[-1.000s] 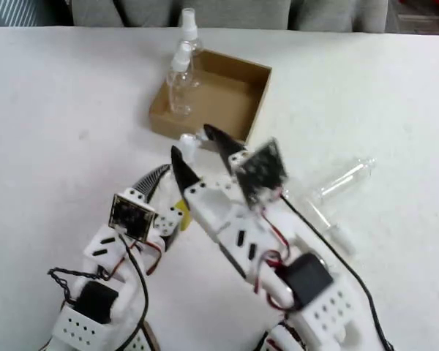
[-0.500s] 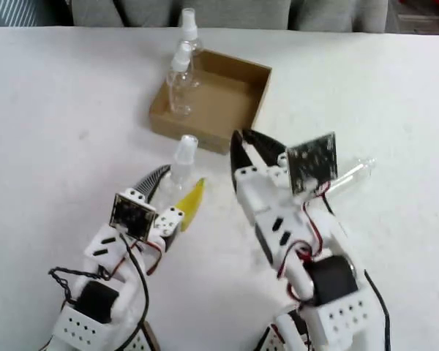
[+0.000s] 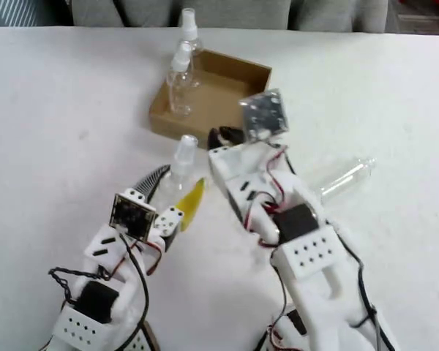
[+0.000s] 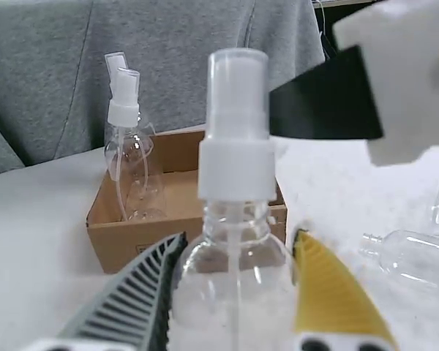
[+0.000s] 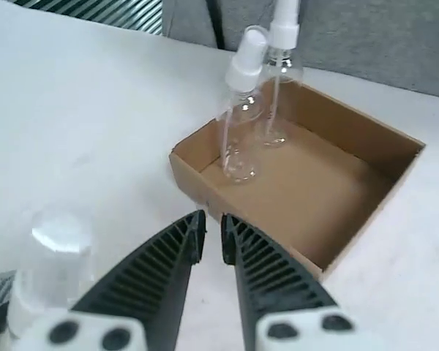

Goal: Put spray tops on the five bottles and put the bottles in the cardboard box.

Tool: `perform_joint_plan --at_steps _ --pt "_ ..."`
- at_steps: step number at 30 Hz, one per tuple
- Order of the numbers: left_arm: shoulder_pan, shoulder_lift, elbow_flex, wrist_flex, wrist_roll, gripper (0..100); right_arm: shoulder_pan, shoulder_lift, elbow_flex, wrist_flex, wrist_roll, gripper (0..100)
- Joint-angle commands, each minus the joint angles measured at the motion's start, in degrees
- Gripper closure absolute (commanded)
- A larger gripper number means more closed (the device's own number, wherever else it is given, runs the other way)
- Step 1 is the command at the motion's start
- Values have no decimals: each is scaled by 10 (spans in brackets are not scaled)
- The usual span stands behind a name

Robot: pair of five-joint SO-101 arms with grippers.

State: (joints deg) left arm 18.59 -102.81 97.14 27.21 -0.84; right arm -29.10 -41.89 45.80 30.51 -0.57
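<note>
Two bottles [image 3: 179, 80] boxed — left tool [image 4: 239, 245] grips the capped third bottle [image 3: 181, 164]; right tool [image 5: 211, 223], pinched shut and empty, could topple it.

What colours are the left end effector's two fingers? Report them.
One grey finger, one yellow finger; best seen in the left wrist view.

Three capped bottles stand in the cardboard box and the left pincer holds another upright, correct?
No: two capped bottles stand in the cardboard box, not three, as the right wrist view shows. The left pincer does hold another spray bottle upright.
</note>
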Motion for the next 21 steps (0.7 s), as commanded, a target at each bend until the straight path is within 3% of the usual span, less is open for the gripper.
perform_joint_plan --at_steps 1,11,21 --pt "-3 -1 -1 3 6 947 -21 24 -52 -13 -4 981" --pt "-4 -1 -1 3 6 947 -60 28 -51 -2 0 981" --pt "-9 -1 -1 -2 6 947 3 -41 -51 117 -2 981"
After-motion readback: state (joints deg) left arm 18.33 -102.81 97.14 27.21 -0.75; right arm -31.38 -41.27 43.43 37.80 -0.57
